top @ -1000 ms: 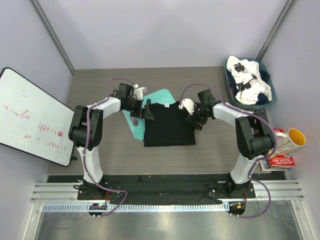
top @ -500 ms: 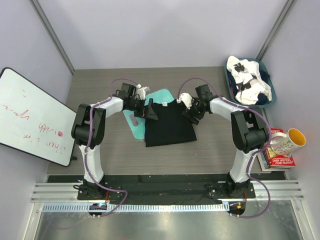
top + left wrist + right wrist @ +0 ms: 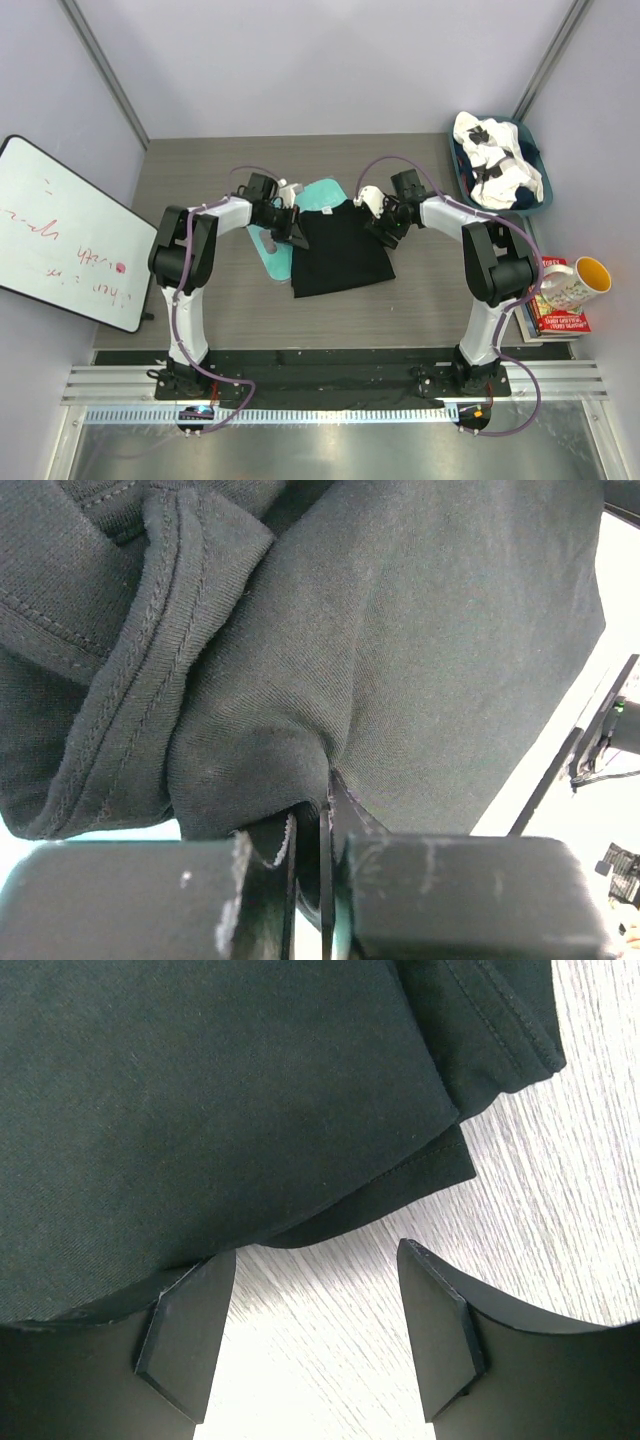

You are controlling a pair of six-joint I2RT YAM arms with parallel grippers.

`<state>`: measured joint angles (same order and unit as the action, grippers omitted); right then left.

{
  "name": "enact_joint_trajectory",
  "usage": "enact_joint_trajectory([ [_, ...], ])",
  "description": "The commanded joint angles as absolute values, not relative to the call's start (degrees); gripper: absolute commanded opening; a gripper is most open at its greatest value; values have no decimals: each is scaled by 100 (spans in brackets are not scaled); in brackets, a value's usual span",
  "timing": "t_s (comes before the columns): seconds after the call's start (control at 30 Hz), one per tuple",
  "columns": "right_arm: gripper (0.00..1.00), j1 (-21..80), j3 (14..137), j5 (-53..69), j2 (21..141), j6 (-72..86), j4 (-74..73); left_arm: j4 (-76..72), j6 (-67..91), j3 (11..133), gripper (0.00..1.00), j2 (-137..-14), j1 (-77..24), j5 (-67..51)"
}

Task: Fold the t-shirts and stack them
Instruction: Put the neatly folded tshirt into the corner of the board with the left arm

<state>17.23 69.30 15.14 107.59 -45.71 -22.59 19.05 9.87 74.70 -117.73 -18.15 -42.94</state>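
One black t-shirt lies folded to a rough rectangle in the middle of the table, its left and far parts resting over a flat teal board. Its near edge is free, toward the arm bases. I judge the cloth soft, thin and light: it will sag and slide when it is lifted, and it will not keep a fold by itself. So it is better to take it at a stitched border or a doubled edge, where there is more body. Two corners should be taken together, so that the panel stays flat.

The left gripper is pressed closed on a pinch of the black cloth at the middle of its left edge. The fabric bunches into a ridge between the fingers, with a stitched hem just beside. The left arm lies low, its forearm stretched to the right. The right gripper stands wide and holds nothing. Bare wood shows between its fingers, and the shirt's folded edge is just beyond them. Whether one finger touches the cloth I cannot tell. The right arm is bent at the elbow, the forearm pointing left.

Farther back on the right, a blue basket holds a crumpled white t-shirt with black patches, not yet folded.
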Motion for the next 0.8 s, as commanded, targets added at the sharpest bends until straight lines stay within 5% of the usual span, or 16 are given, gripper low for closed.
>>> enact_joint_trajectory([
  [0.0, 71, 1723, 6855, 1451, 10521, -4561, -2101, 2398, 695, 7943, 0, -11655, -1854, -4070],
  [0.3, 71, 1723, 6855, 1336, 10380, -4667, -2004, 3690, 27, 9841, 0, -11601, -1811, -3525],
  [0.77, 71, 1688, 6838, 1178, 10248, -4869, -1907, 4595, -1265, 10816, 0, -12224, -670, -2347],
])
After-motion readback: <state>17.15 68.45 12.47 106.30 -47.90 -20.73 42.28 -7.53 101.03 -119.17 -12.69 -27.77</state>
